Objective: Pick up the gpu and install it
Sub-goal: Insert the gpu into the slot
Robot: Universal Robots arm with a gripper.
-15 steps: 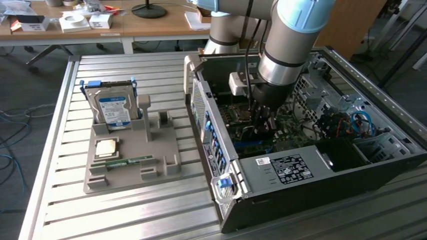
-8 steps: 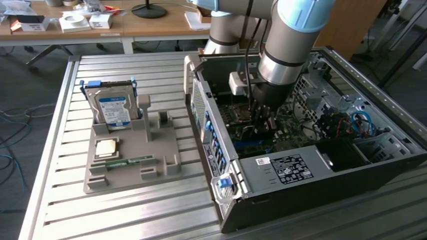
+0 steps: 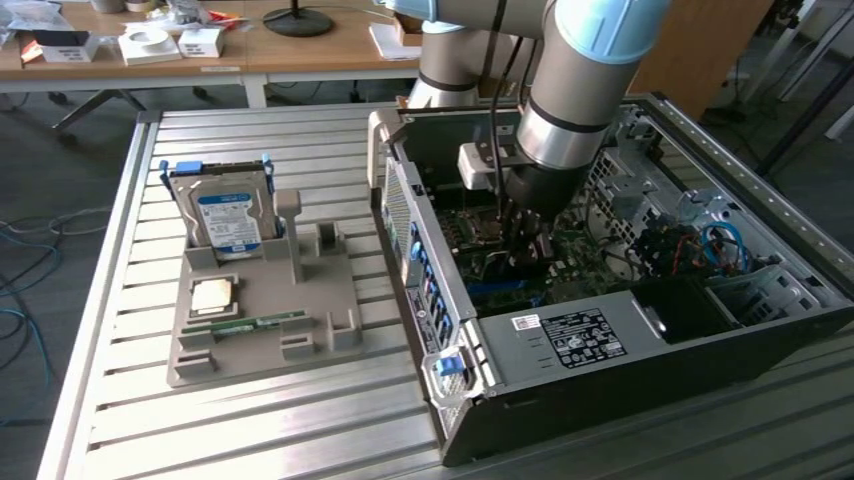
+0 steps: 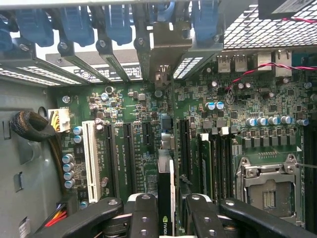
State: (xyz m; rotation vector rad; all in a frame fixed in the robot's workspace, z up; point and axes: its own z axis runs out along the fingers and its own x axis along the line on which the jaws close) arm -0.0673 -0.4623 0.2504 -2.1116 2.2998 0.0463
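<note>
- I see a slatted metal table (image 3: 267, 420) carrying everything, with the open computer case (image 3: 641, 350) lying on its side toward the exterior view's right.
- My arm (image 3: 574, 90) reaches down into the case from above, its wrist over the green motherboard (image 4: 138, 99).
- On the exterior view's left sits a grey holder tray (image 3: 267, 320). A hard drive (image 3: 227, 220) with a blue-white label stands upright at its far end, a square processor chip (image 3: 214, 296) lies flat in the middle, and a narrow green memory stick (image 3: 247, 323) lies just in front of that.
- From the wrist camera, the gripper (image 4: 166, 218) is clamped on the gpu (image 4: 166, 198): the dark card stands edge-on between the black fingers (image 4: 141, 215), which press against both of its faces.
- The gpu hangs inside the case, over the motherboard, lined up along the long dark expansion slots (image 4: 129, 158) beside the white slot (image 4: 90, 158). Its silver bracket (image 4: 168, 49) end points toward the row of blue slot clips (image 4: 119, 22) at the case's back wall.
- I can't tell whether the card's lower edge is touching a slot.
- The empty processor socket (image 4: 267, 191) is off to one side of the card.
</note>
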